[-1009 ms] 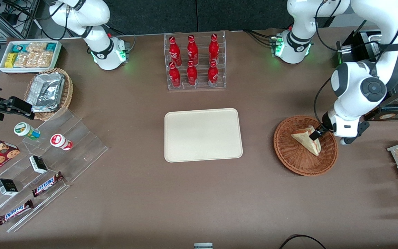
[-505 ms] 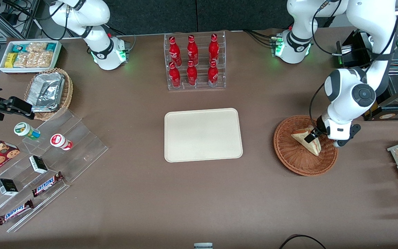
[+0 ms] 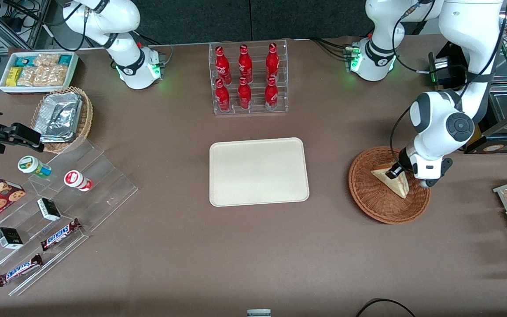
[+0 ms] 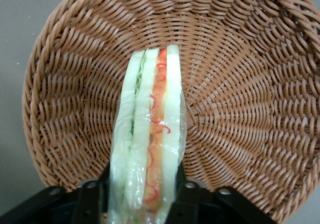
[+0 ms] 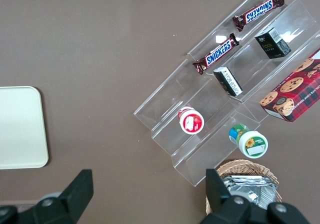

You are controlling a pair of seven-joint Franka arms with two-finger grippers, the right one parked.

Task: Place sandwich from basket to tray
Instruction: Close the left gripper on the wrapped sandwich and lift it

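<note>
The sandwich (image 4: 149, 139) stood on edge inside the basket (image 4: 240, 84), pinched between the fingers (image 4: 186, 198) of the gripper (image 3: 396, 171), which pressed its wrapped bread from both sides. The basket lay under the gripper, and the tray (image 3: 259, 172) sat well apart from it, toward the parked arm's end of the table (image 3: 236, 255).

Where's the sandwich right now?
The sandwich sits in the basket toward the working arm's end of the table, with the gripper closed around it.
</note>
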